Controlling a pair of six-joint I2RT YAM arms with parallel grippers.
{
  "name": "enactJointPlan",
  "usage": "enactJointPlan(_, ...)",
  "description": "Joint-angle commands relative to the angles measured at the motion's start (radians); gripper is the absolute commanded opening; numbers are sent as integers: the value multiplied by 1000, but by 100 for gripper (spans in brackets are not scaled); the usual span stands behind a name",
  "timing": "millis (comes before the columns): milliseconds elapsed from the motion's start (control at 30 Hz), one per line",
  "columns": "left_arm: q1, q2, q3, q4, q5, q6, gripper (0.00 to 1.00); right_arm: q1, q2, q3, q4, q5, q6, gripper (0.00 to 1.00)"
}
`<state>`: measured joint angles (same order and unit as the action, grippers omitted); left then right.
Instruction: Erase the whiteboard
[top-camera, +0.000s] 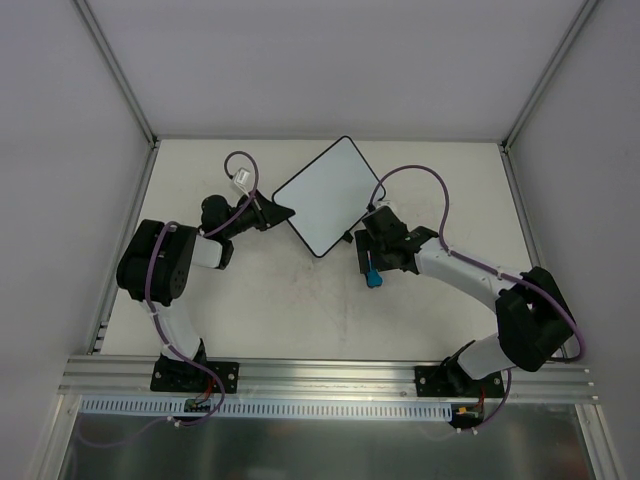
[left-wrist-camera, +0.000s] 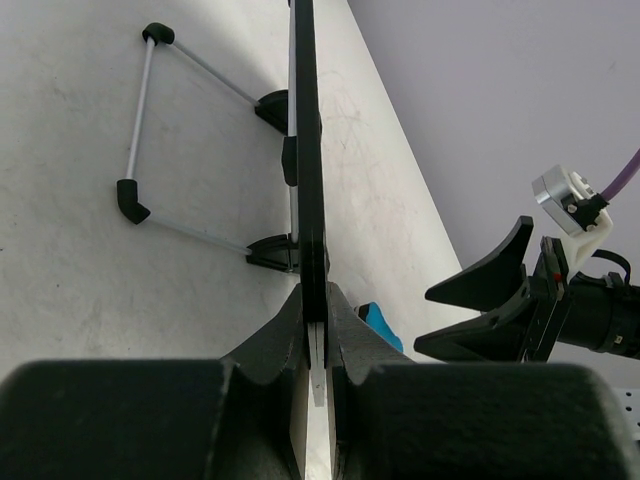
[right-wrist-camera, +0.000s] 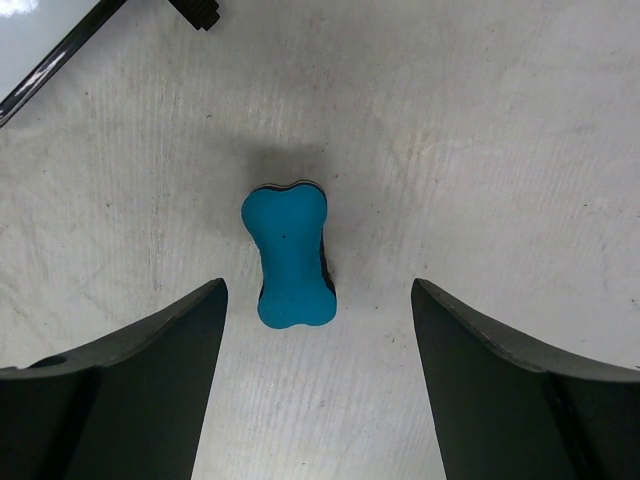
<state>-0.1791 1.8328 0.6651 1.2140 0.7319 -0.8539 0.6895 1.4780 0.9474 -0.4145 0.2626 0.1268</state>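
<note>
The whiteboard (top-camera: 325, 195) is held above the table, turned like a diamond, and its face looks blank white. My left gripper (top-camera: 283, 213) is shut on its left corner. In the left wrist view the board (left-wrist-camera: 306, 150) shows edge-on, with my fingers (left-wrist-camera: 318, 318) clamped on its black rim. The small blue eraser (top-camera: 373, 279) lies on the table just below the board's right edge. My right gripper (top-camera: 380, 262) hovers over it, open and empty. In the right wrist view the eraser (right-wrist-camera: 288, 255) lies between and just ahead of the open jaws (right-wrist-camera: 315, 290), untouched.
The board's wire stand with black feet (left-wrist-camera: 140, 130) shows under it in the left wrist view. A corner of the board's rim (right-wrist-camera: 40, 60) is at the top left of the right wrist view. White walls and metal posts (top-camera: 120, 80) close in the table.
</note>
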Motion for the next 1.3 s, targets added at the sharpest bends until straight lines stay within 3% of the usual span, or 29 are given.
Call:
enactJointPlan(0, 6, 2, 36, 150, 41, -13, 1, -7, -39, -9, 20, 21, 2, 78)
enactJointPlan(100, 6, 20, 34, 196, 31, -36, 3, -7, -44, -9, 22, 21, 0, 79)
enactJointPlan(167, 6, 46, 36, 232, 38, -54, 15, -7, -47, -12, 22, 21, -1, 79)
enactJointPlan(467, 7, 54, 30, 274, 32, -76, 34, -8, -51, -13, 23, 21, -3, 79)
enactJointPlan(500, 9, 54, 28, 274, 29, -74, 40, -8, -51, -13, 25, 18, -1, 79)
enactJointPlan(733, 9, 42, 14, 283, 17, -68, 57, -10, -45, -16, 28, 15, -6, 79)
enactJointPlan(833, 7, 28, 8, 246, 0, -50, 70, -11, -48, -18, 28, 12, -4, 79)
enactJointPlan(867, 7, 25, 4, 240, -5, -45, 85, -11, -48, -18, 26, 12, -3, 79)
enactJointPlan(967, 9, 13, -4, 228, -12, -39, 99, -12, -54, -21, 29, 12, -4, 79)
enactJointPlan(1200, 10, -69, -35, 121, -34, 39, 99, -22, -93, -30, 37, 4, -13, 80)
enactJointPlan(1267, 12, -137, -50, 15, -54, 78, 99, -36, -116, -38, 40, -5, -21, 85)
